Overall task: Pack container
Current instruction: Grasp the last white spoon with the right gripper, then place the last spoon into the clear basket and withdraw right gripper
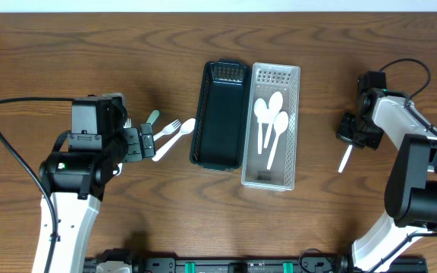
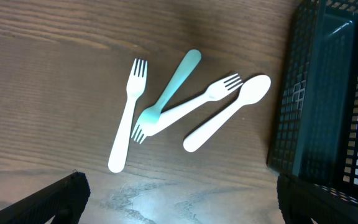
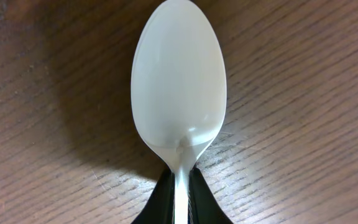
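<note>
Left of the black basket, my left arm is a white tapered link topped by boxy black motor housings. A small green light glows on one black joint. A thin black cable loops out wide on the side away from the basket, then runs down beside the white link. Its fingers are matte black with blunt ends.

Right of the basket, my right arm has smooth white shells between rounded black joints, and another thin black lead curves above it. Its fingers are slim and black.
</note>
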`<control>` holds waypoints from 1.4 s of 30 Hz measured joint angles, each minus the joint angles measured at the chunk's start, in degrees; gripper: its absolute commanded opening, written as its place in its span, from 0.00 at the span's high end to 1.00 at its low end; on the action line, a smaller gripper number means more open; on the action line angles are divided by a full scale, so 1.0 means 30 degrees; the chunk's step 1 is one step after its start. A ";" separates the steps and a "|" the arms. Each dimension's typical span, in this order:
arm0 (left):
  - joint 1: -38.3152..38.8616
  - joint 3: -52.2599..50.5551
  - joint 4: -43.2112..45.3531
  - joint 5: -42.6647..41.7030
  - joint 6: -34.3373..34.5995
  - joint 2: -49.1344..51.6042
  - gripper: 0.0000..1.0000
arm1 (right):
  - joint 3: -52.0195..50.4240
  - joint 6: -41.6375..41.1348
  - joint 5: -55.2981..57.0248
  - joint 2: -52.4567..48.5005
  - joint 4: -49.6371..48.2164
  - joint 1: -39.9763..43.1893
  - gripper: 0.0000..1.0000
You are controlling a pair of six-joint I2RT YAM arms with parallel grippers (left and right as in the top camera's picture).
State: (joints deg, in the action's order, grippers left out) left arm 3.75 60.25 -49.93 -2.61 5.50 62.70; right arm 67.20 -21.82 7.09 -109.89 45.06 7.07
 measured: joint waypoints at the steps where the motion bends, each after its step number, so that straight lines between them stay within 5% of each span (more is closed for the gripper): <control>1: 0.0000 0.0000 0.0000 0.0007 0.0000 0.0000 0.02 | 0.0015 -0.0007 0.0000 0.0000 0.0058 0.0000 0.99; 8: 0.0000 0.0000 0.0000 0.0000 -0.0007 0.0000 0.02 | 0.0321 0.0175 -0.0714 0.1239 0.1836 -0.0189 0.99; 18: 0.0000 0.0000 0.0000 0.0000 -0.0007 0.0000 0.02 | 0.2710 0.0138 -0.4124 0.9209 -0.0896 -0.5187 0.99; 26: 0.0000 0.0000 0.0007 0.0007 0.0000 0.0000 0.02 | 0.1931 -0.1166 -0.3315 0.5748 -0.1894 -0.8677 0.98; 30: 0.0000 0.0000 -0.0080 0.0000 0.0000 0.0000 0.02 | 0.1566 -0.1377 -0.3672 0.3228 -0.2543 -0.9449 0.69; 37: 0.0000 0.0000 -0.0561 0.0000 0.0000 0.0000 0.02 | 0.2069 -0.0350 -0.4626 0.3432 -0.3038 -0.9267 0.45; 42: 0.0000 0.0000 -0.0503 0.0000 0.0000 0.0000 0.02 | 0.3395 0.0532 -0.4575 0.5501 -0.2769 -0.6623 0.36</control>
State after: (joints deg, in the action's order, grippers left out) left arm 3.75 60.25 -51.44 -2.61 5.50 62.70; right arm 77.38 -20.23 -6.63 -93.38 36.75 -12.80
